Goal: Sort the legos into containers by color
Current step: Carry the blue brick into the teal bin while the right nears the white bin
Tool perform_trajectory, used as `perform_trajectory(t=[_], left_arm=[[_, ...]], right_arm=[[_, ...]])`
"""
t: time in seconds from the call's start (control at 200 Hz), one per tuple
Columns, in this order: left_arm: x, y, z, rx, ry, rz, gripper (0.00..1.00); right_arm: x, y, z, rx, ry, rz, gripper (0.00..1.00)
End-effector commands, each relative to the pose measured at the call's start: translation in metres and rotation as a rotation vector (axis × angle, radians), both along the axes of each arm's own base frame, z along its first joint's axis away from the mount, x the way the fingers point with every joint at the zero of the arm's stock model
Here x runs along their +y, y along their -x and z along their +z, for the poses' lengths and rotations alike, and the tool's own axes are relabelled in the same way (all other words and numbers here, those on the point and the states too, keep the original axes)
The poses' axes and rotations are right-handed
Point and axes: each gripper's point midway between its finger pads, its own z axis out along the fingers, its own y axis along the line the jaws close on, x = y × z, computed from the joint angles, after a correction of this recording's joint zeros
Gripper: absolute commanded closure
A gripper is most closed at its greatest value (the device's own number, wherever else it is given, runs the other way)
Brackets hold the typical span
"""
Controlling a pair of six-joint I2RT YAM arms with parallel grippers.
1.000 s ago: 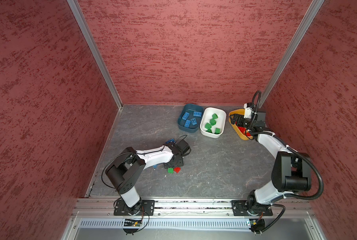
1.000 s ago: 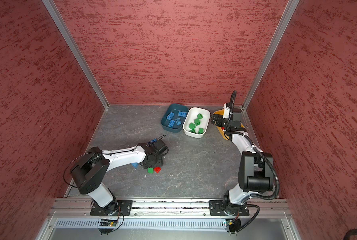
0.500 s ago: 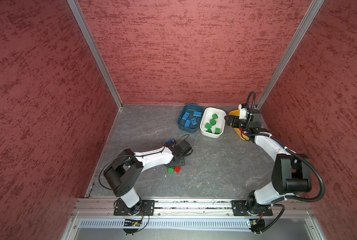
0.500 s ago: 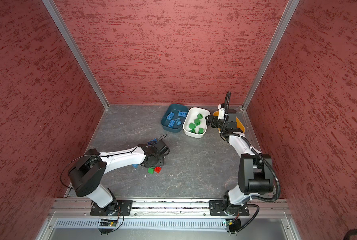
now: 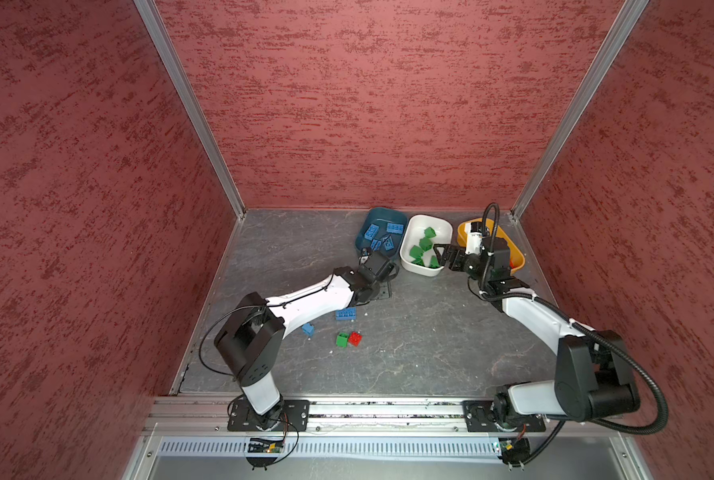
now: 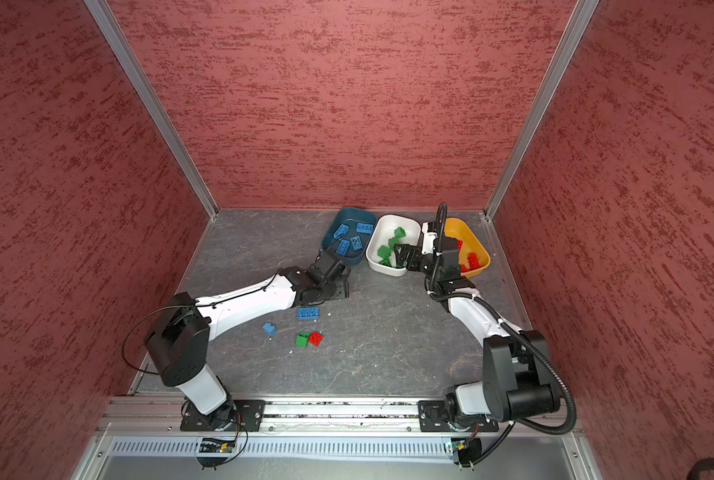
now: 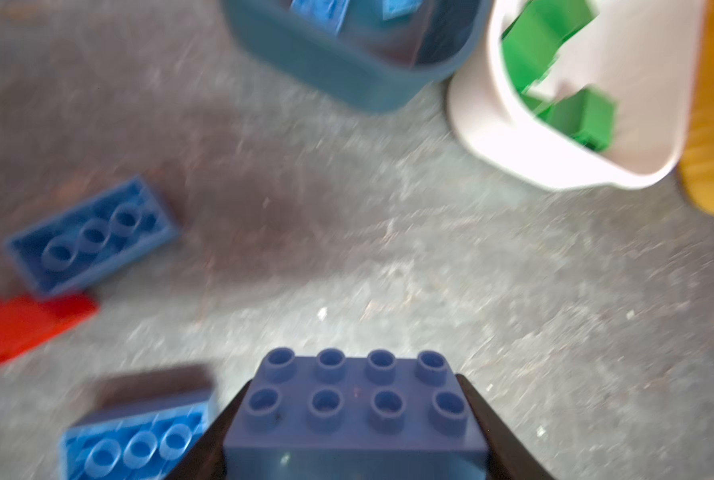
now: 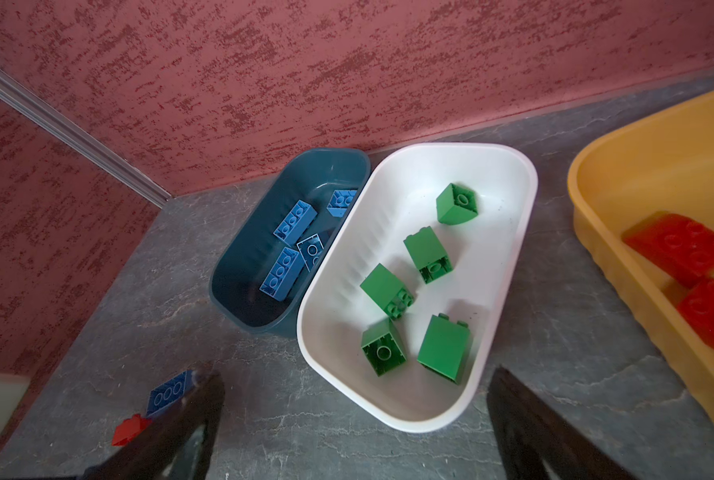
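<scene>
Top views | right tool (image 5: pixel 439 255) moved from yellow tub (image 5: pixel 518 258) over white tub (image 5: pixel 422 272)

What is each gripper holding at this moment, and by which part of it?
The left gripper holds a dark blue oblong brick by its two short ends. The right gripper is open and holds nothing.

Back of table (image 5: pixel 430 332) — three tubs in a row, side by side: left tub (image 5: pixel 384 214), middle tub (image 5: pixel 422 270), right tub (image 5: pixel 462 235), each with bricks (image 8: pixel 428 253) inside. Before the left tub: held brick (image 7: pixel 355 415), between the jaws of the left tool (image 7: pixel 354 382). Further forward on the table — long brick (image 5: pixel 345 314); small brick (image 5: pixel 308 330) to its front left; pair of bricks (image 5: pixel 349 339), touching, to the long brick's front.
</scene>
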Motion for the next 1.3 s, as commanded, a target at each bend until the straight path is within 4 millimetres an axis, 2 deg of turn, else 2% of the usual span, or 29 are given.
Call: perform_trajectory(t=[0.0, 0.155, 0.331, 0.621, 0.701, 0.867, 0.932, 1.012, 1.097, 1.202, 1.297], left_arm=[[-0.015, -0.034, 0.01, -0.066, 0.037, -0.028, 0.46], [-0.022, -0.075, 0.013, -0.097, 0.065, -0.013, 0.46], [-0.025, -0.118, 0.019, -0.147, 0.031, -0.018, 0.46], [-0.013, -0.185, 0.014, -0.227, -0.024, 0.025, 0.43], [-0.01, -0.202, 0.007, -0.23, -0.04, 0.02, 0.41], [-0.023, -0.236, 0.003, -0.25, -0.038, -0.053, 0.36], [-0.026, -0.243, -0.001, -0.244, -0.057, -0.065, 0.31], [-0.032, -0.25, 0.0, -0.261, -0.062, -0.091, 0.14], [-0.032, -0.252, 0.002, -0.269, -0.066, -0.088, 0.03], [-0.031, -0.245, 0.009, -0.252, -0.051, -0.082, 0.01], [-0.035, -0.235, 0.019, -0.235, -0.014, -0.1, 0.01]], right_arm=[[0.013, 0.006, 0.008, -0.025, -0.053, -0.023, 0.01], [0.036, 0.021, -0.002, -0.009, -0.1, -0.051, 0.01], [0.047, 0.031, -0.012, 0.003, -0.116, -0.089, 0.01], [0.037, 0.04, -0.01, 0.013, -0.03, -0.115, 0.02], [0.035, 0.044, -0.01, 0.019, -0.015, -0.113, 0.02], [0.03, 0.05, -0.012, 0.024, -0.008, -0.126, 0.01], [0.028, 0.053, -0.013, 0.024, -0.007, -0.128, 0.01], [0.04, 0.057, -0.011, 0.0, 0.005, -0.044, 0.01], [0.044, 0.06, -0.011, -0.02, 0.02, -0.004, 0.01], [0.053, 0.065, -0.01, -0.046, 0.04, 0.07, 0.01], [0.071, 0.071, -0.009, -0.055, 0.03, 0.18, 0.01]])
